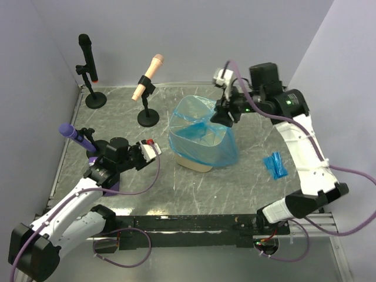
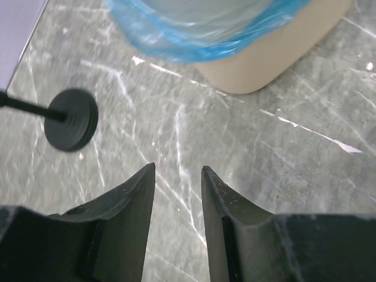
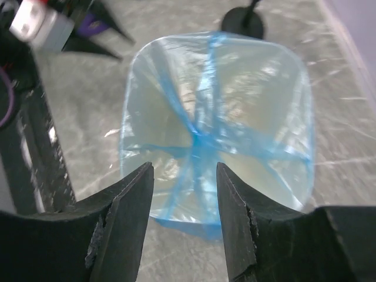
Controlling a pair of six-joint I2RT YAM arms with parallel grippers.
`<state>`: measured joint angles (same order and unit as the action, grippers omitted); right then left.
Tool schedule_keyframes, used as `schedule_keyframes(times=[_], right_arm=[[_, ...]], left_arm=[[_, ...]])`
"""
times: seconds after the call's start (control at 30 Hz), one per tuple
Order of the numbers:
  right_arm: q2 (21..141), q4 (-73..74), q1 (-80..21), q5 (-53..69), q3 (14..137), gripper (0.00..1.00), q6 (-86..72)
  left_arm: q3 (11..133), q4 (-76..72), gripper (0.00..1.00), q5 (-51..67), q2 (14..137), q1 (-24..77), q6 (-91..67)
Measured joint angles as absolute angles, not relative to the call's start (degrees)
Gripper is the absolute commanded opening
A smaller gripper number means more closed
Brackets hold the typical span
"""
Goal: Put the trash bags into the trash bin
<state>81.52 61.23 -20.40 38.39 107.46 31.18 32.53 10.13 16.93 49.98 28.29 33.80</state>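
The cream-beige trash bin (image 1: 197, 165) stands mid-table with a translucent blue trash bag (image 1: 200, 132) lining it and draped over its rim. The bag's opening shows in the right wrist view (image 3: 217, 126); the bin's base shows in the left wrist view (image 2: 276, 56) below the bag's hem (image 2: 194, 35). A second blue bag, folded (image 1: 274, 165), lies on the table to the right. My right gripper (image 1: 224, 115) hovers open and empty at the bin's far right rim (image 3: 182, 170). My left gripper (image 1: 154, 150) is open and empty left of the bin (image 2: 178, 171).
Three microphones on stands are at the left and back: a black one (image 1: 87, 56), a peach one (image 1: 148, 75) with a round base (image 1: 148, 117), and a purple one (image 1: 76, 135). Grey walls enclose the marble table (image 1: 235, 188).
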Motion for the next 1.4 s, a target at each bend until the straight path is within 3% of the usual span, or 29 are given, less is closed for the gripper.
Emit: schedule_keyframes(times=[0.5,0.67,0.87,1.1,1.2,1.27,1.4], right_arm=[[107.2,71.4,-31.1,31.6,112.9,0.46,40.8],[108.4,68.8,-31.3,30.2,106.3,0.46,41.8],[108.2,64.2,-31.6,28.9,95.2,0.5,41.6],[107.1,59.6,-31.9,28.3,92.8,0.54,39.5],[104.9,59.0,-31.9,27.8,92.8,0.62,38.7],[103.1,59.0,-31.9,27.6,92.8,0.72,38.2],[96.8,59.1,-32.0,27.5,92.9,0.75,36.1]], left_arm=[[30.2,10.6,0.43,16.9,46.0,25.5,26.6],[30.2,10.6,0.43,17.1,45.8,25.3,25.8],[30.2,10.6,0.44,17.4,45.6,25.3,25.8],[30.2,10.6,0.44,18.9,46.7,25.3,25.7],[30.2,10.6,0.44,19.5,47.3,25.3,25.8],[30.2,10.8,0.44,19.7,47.6,25.3,25.8],[31.1,11.6,0.45,19.6,47.8,25.3,25.6]])
